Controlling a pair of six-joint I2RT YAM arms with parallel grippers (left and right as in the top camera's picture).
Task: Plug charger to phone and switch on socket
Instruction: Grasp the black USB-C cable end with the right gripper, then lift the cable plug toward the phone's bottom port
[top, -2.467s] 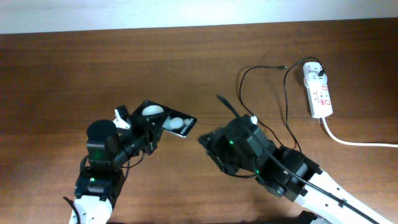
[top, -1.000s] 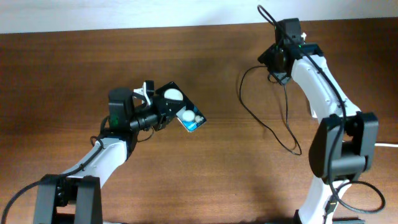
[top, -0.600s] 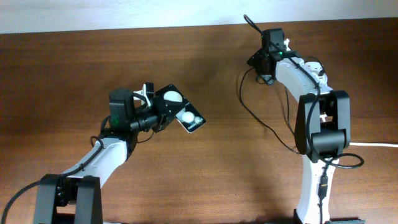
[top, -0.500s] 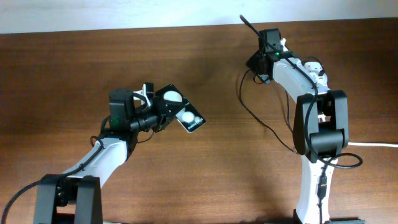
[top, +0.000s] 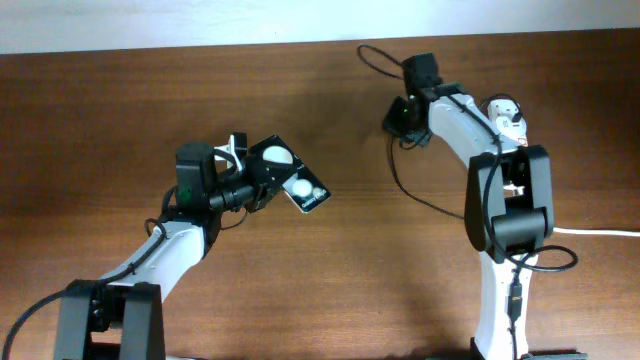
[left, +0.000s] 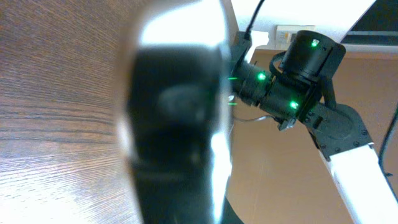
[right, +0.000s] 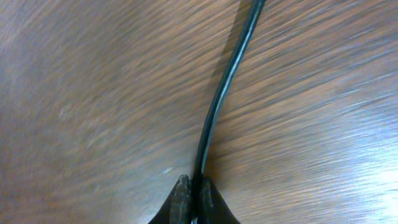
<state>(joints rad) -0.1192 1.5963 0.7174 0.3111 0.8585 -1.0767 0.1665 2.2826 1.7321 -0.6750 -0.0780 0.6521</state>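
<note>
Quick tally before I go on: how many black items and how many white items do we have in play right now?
Black: 2 (phone, charger cable)
White: 1 (power strip, partly hidden)
Total: 3
</note>
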